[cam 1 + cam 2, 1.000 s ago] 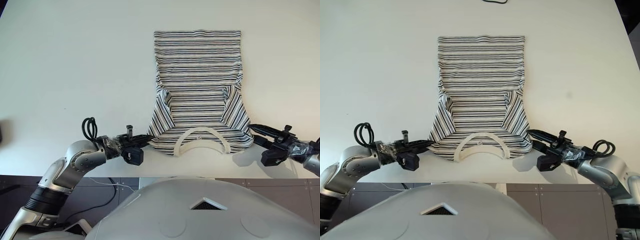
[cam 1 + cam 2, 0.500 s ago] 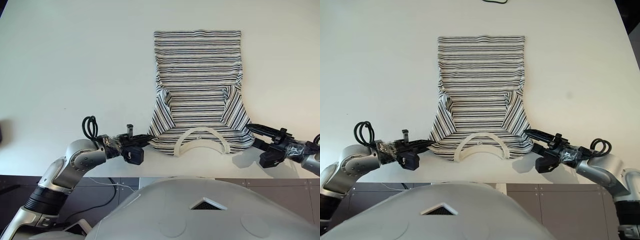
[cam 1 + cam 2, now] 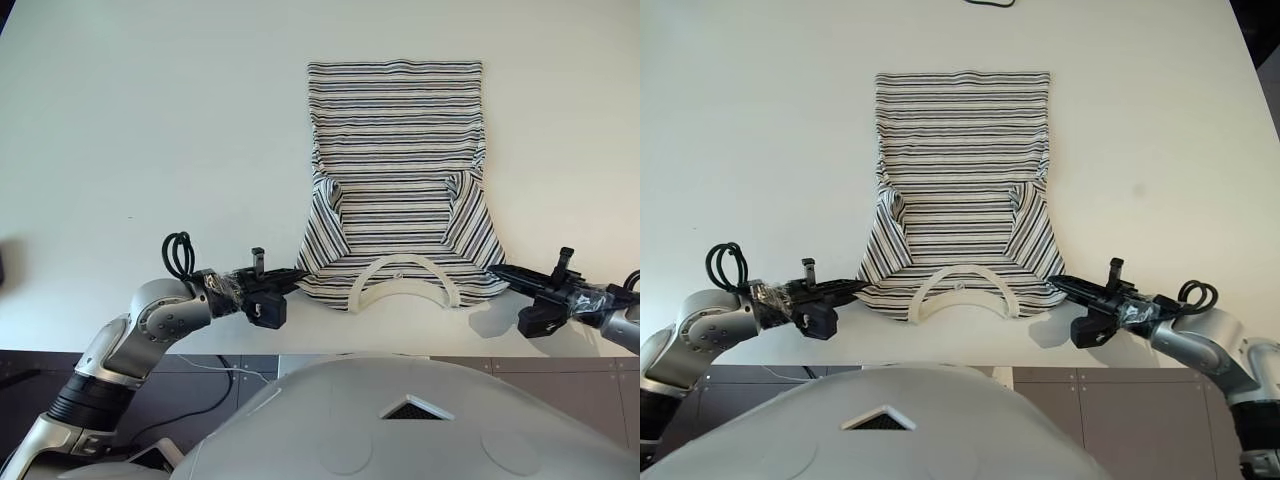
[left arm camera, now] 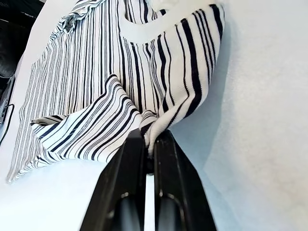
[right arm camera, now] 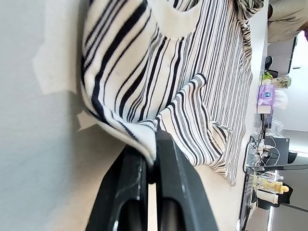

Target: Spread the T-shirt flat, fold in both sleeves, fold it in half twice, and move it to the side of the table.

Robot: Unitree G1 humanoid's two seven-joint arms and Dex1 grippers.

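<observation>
A black-and-white striped T-shirt lies on the white table, both sleeves folded in over the body and its cream collar toward the near edge. At the shirt's near left corner, my left gripper is shut on the fabric; in the left wrist view its fingers pinch the striped edge. My right gripper is shut on the near right corner, and the right wrist view shows the cloth clamped between the fingers.
The table stretches wide and bare to the left of the shirt and beyond its far hem. A dark cable end lies at the far edge. The near table edge runs just below both grippers.
My right gripper has slid inward and down onto the shirt's near right corner and closed on it. The left gripper has held its place at the left corner.
</observation>
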